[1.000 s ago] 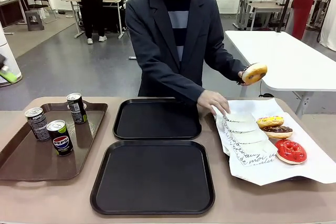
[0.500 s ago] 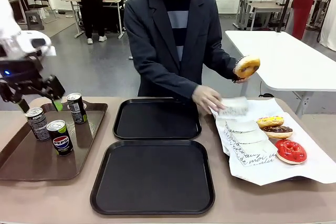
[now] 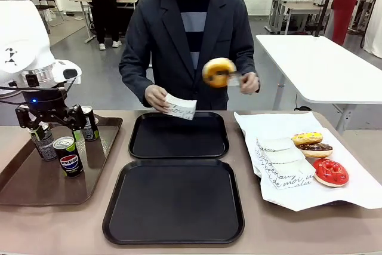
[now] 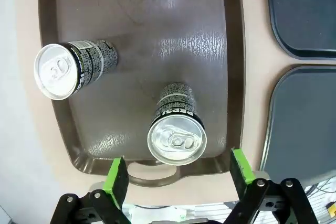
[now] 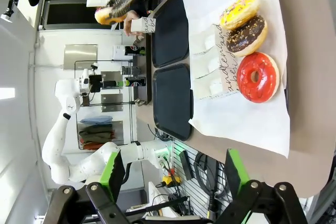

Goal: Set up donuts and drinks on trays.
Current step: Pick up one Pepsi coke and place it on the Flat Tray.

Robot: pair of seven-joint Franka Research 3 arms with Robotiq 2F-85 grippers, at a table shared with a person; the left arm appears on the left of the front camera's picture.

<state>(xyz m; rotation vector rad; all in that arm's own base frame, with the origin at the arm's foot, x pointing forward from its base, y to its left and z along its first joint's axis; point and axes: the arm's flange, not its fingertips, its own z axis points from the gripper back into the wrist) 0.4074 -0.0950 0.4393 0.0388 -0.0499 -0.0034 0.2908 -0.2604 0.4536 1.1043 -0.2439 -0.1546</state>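
3 slim black soda cans (image 3: 68,156) stand upright on the glossy brown tray (image 3: 24,189), grouped for pickup. Left claw (image 4: 178,169) hangs open and empty above the Pepsi-marked can (image 4: 177,140), positioned for descent. Right claw (image 5: 174,170) is open, empty. 2 matte black square trays (image 3: 179,135) lie bare. 3 glazed ring donuts (image 3: 330,172) rest on white paper (image 3: 358,195); the person (image 3: 191,40) holds 1 golden donut (image 3: 218,71) beside a printed paper sleeve (image 3: 179,107).

Matte black squarish plastic trays (image 3: 173,204); glossy brown tray (image 3: 24,189); slim black Pepsi can (image 3: 70,162), red-white-blue logo; bright red glazed ring donut (image 3: 330,171).
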